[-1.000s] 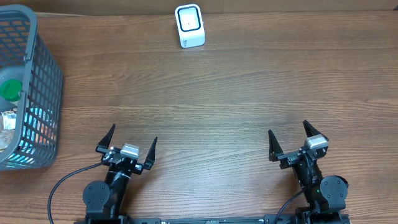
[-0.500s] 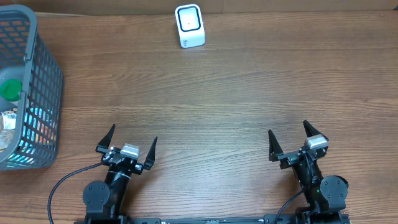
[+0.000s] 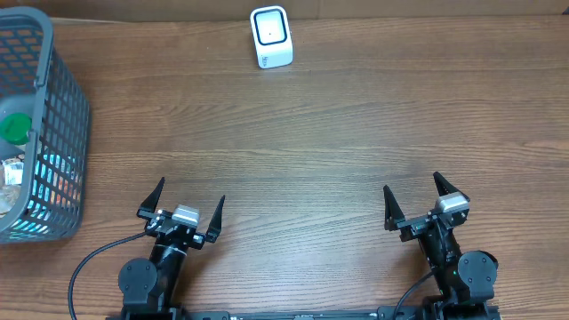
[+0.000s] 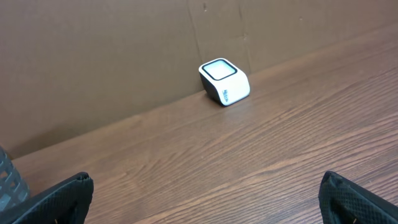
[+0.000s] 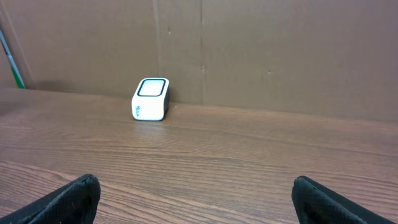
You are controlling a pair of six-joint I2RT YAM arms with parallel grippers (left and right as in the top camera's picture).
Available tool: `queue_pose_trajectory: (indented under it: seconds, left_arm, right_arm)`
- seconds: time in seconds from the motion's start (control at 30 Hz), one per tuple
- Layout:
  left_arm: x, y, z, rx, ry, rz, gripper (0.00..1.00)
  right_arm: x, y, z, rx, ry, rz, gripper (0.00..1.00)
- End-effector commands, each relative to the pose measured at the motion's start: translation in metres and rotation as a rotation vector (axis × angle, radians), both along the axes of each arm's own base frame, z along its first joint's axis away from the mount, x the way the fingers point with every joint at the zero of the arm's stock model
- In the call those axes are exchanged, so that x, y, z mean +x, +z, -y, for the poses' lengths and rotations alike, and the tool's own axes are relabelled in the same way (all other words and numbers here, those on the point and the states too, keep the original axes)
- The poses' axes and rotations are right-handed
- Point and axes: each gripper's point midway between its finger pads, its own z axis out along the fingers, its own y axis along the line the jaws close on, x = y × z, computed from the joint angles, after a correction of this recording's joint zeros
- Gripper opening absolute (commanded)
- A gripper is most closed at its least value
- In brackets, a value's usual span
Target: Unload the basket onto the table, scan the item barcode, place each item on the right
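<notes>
A white barcode scanner [image 3: 271, 36] with a dark window stands at the table's far edge; it shows too in the left wrist view as the scanner [image 4: 224, 81] and in the right wrist view as the scanner [image 5: 151, 98]. A grey basket [image 3: 53, 160] at the far left holds several items, among them a green-capped one [image 3: 14, 128]; no barcode shows. My left gripper [image 3: 185, 203] stands open near the front edge, nothing between its fingers. My right gripper [image 3: 413, 197] stands open at the front right, also with nothing in it. Both are far from the scanner.
A brown cardboard wall [image 5: 249, 50] runs along the back of the wooden table [image 3: 320, 133]. A black cable [image 3: 89, 262] loops beside the left arm's base.
</notes>
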Motion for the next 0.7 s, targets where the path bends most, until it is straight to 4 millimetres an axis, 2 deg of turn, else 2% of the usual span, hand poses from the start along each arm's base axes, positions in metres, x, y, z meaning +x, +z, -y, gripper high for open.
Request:
queue_pose_trajectory:
  seconds: [0.0, 0.37, 0.67]
  left_arm:
    - [-0.0008, 0.0002, 0.0025, -0.006, -0.012, 0.006, 1.00]
    - [-0.0027, 0.0016, 0.0096, -0.069, -0.052, -0.005, 1.00]
    - [-0.0024, 0.0017, 0.0082, -0.214, -0.036, -0.044, 1.00]
  right_arm:
    - [-0.0001, -0.0012, 0.0003, 0.005, 0.000, 0.006, 1.00]
    - [-0.0001, -0.0012, 0.0003, 0.005, 0.000, 0.006, 1.00]
    - [-0.0001, -0.0012, 0.0003, 0.005, 0.000, 0.006, 1.00]
